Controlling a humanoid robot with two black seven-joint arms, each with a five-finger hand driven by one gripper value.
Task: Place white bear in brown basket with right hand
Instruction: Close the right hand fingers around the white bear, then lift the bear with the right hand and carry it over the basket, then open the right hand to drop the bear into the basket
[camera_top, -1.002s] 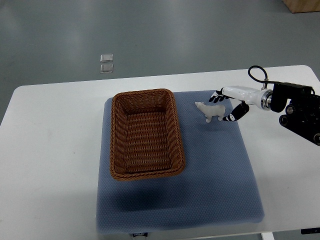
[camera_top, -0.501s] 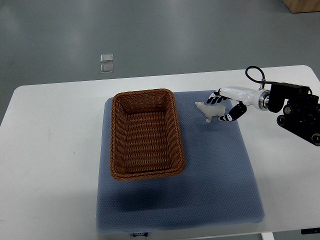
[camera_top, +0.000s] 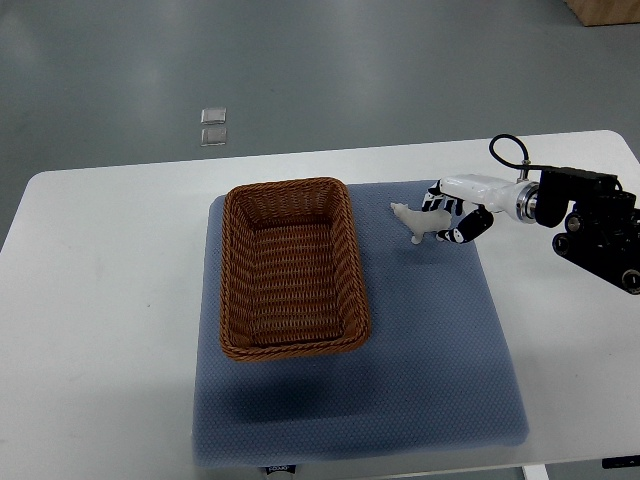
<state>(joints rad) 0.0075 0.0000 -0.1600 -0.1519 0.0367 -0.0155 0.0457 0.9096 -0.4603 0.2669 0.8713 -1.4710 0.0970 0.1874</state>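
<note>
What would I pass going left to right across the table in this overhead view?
Bare white table → brown basket on the blue mat → white bear → the robot's right hand, closing around the bear → its black arm.

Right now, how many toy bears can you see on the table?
1. The white bear stands on the blue mat, right of the brown basket, beside the right hand. The basket looks empty.
</note>
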